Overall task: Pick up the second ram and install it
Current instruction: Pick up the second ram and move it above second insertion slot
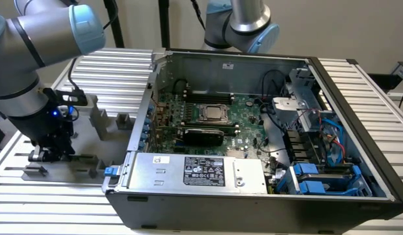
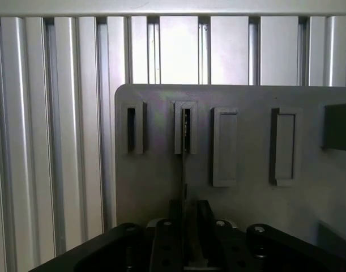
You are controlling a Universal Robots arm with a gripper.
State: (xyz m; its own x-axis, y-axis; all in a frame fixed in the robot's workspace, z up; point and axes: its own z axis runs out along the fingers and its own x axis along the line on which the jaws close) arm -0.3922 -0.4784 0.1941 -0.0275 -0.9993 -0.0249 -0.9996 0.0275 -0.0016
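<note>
The second ram (image 2: 184,170) shows edge-on as a thin dark strip, standing upright in a slot of the gray fixture plate (image 2: 150,187). My gripper (image 2: 188,221) sits low over it, its dark fingers (image 2: 174,232) part open on either side, not shut on the stick. In the exterior view the gripper (image 1: 48,154) is down on the fixture plate (image 1: 84,166) at the exterior view's left, outside the computer case. The arm hides the stick there.
The open computer case (image 1: 358,117) fills the exterior view's middle and right, with the motherboard (image 1: 208,115) and its long black slots (image 1: 208,93) inside. Gray fixture blocks (image 1: 100,120) stand beside my gripper. Another arm's base (image 1: 244,24) rises behind the case. Ribbed aluminium table (image 2: 48,141) lies around.
</note>
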